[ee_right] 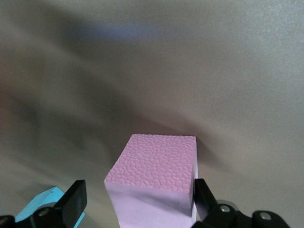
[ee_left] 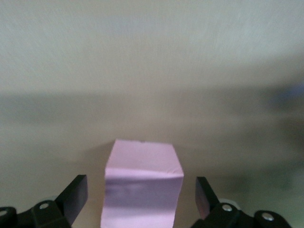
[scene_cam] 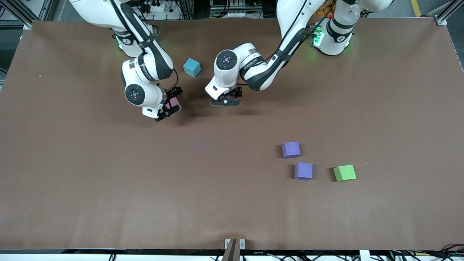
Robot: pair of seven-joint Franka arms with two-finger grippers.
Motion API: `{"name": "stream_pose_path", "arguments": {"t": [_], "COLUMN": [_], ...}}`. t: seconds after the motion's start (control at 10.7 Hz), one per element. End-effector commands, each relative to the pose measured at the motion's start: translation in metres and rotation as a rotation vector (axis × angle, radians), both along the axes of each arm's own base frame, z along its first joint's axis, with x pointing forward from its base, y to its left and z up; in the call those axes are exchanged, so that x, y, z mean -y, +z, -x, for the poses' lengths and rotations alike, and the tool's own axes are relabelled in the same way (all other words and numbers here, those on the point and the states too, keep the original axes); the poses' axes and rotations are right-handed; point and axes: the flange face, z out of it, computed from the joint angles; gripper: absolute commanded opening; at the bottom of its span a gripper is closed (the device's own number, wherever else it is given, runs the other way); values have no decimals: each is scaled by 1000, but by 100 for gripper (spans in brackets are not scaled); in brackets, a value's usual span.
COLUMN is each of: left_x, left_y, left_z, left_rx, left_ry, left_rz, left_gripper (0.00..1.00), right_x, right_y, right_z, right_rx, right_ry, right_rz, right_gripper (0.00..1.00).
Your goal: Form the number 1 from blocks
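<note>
Two pink blocks sat toward the desk's robot-side edge: one (ee_left: 142, 183) between the spread, clear fingers of the left gripper (scene_cam: 225, 102), the other (ee_right: 154, 183) between the right gripper's (scene_cam: 169, 107) wide jaws, one pad touching. Two purple blocks (scene_cam: 291, 149) (scene_cam: 303, 171) lay nearer the front edge.

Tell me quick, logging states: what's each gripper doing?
Left gripper: open around a pink block.
Right gripper: open around another pink block.

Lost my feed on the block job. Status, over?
Left end effector open around a pink block. Right end effector open around the other pink block. Two purple blocks untouched. Nothing in the way.
</note>
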Motion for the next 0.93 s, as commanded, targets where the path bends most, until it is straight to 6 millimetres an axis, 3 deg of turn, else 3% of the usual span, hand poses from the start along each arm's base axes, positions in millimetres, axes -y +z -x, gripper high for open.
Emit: {"name": "stream_pose_path", "arguments": {"t": [0.0,0.19,0.47,0.56,0.84], "left_x": [-41,-82,-151,-176,-244], "left_y": [73,96,102,96,82], "left_z": [-41,-77,-133,-149,-196], "left_rx": [46,51,65,60,55], "left_ry": [74,99,36,23,92], "left_rz": [-26,-50,-62,-70,-98], "left_gripper": [100,100,100,100,100], "right_x": [3,6,13,18,28], "right_y": [-4,-6,-6,-5,9], "right_z": [1,0,-4,-6,-17], "right_rx": [5,6,6,7,33], "right_ry": [1,3,-14,-22,-51], "right_rz": [-8,-4,0,4,0], "right_gripper": [100,97,50,43,43]}}
